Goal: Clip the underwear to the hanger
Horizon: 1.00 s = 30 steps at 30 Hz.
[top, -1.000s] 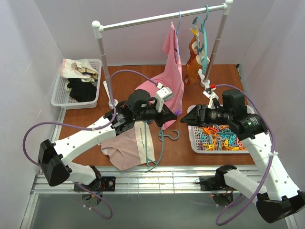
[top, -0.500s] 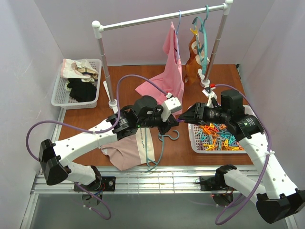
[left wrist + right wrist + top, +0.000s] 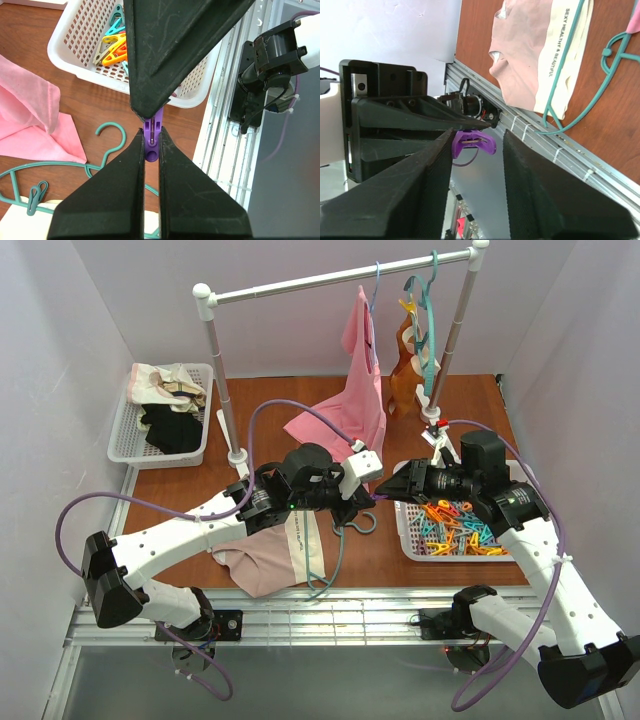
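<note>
We see the dusty pink-beige underwear point(image 3: 262, 558), cream strip showing, lying flat near the table's point(image 3: 470, 400) front edge, with the teal hanger point(image 3: 111, 126) laid over its 3 o'clock side. At 1 o'clock from it, the left claw point(image 3: 151, 132) pinches a purple clip point(image 3: 151, 155). The right claw's point(image 3: 477, 135) jaws stand apart around that clip.

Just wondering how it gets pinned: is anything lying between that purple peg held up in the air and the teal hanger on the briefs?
Nothing visible does. The left gripper holds the purple peg above the table, near the hook of the hanger. The hanger lies uncovered on the underwear.
</note>
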Tool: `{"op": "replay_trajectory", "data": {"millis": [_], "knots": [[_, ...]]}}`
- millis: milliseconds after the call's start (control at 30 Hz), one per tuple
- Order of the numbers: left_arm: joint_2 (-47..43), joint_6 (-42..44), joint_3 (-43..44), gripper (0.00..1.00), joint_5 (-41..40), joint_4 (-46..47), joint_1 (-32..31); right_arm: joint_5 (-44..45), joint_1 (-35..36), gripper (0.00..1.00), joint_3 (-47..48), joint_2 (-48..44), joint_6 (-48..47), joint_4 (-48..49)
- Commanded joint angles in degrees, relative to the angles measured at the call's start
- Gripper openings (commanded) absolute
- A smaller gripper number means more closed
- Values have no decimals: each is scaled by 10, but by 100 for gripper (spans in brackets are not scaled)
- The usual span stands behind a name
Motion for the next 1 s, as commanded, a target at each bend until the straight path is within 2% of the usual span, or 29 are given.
{"op": "replay_trajectory", "data": {"millis": [0,200,433,500,533,667,967], "knots": [[-15,10,12,0,-2,-7,-3,-16,1,33,-2,-6,-6,22],[-10,9,17,0,-2,-4,-3,-27,1,21,-8,-3,-9,29],[-9,8,17,10,-22,2,-3,-36,2,10,-11,-1,-16,30],[-6,6,20,17,-27,2,-4,-39,1,7,-12,-1,-16,29],[-5,1,21,27,-29,2,-4,-40,1,4,-12,0,-17,29],[-8,-9,27,41,-44,15,-4,-41,2,1,-15,0,-17,29],[-32,-32,17,57,-90,16,-2,-15,2,1,-8,1,-35,19]]}}
